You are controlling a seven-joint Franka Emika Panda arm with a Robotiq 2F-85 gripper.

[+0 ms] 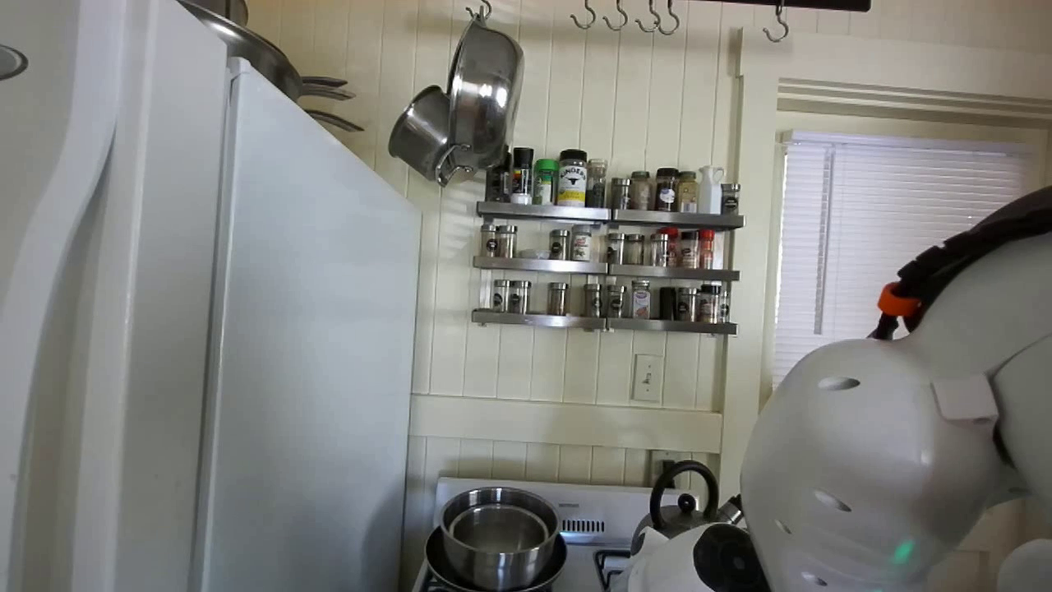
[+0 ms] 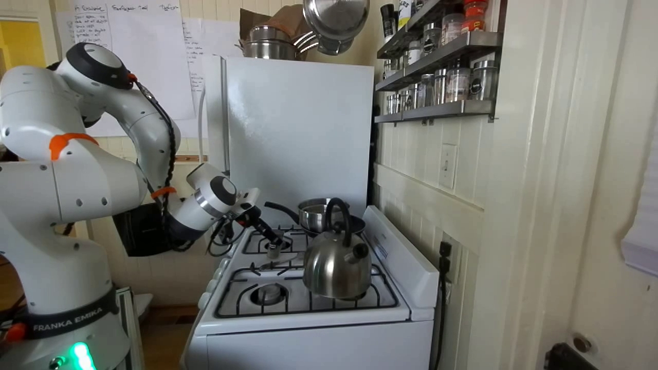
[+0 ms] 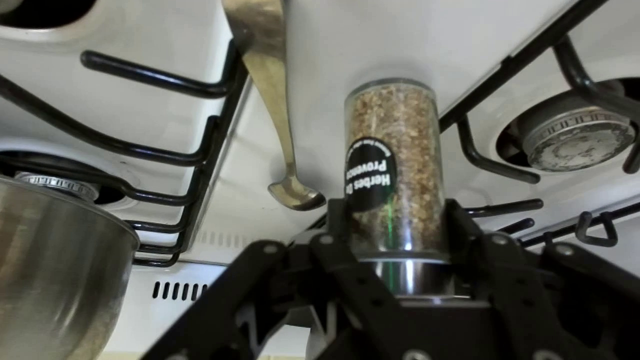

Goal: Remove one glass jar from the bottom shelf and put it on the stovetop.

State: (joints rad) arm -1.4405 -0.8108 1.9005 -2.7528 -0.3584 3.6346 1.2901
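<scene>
A glass jar (image 3: 395,160) of brown herbs has a black label and a metal lid. My gripper (image 3: 397,220) has a finger against each side of it near the lid. The jar (image 2: 273,251) points base down over the middle of the white stovetop (image 2: 277,324), between the burner grates. In the wrist view its base is at or just above the white surface (image 3: 320,125); I cannot tell whether it touches. The bottom shelf (image 1: 538,319) on the wall holds several similar jars, with gaps between some; it also shows in an exterior view (image 2: 437,110).
A spoon (image 3: 272,85) lies on the stovetop beside the jar. A steel kettle (image 2: 336,267) stands on a near burner. Steel pots (image 1: 497,551) stand on a back burner by the fridge (image 2: 298,133). Black grates (image 3: 200,165) flank the jar.
</scene>
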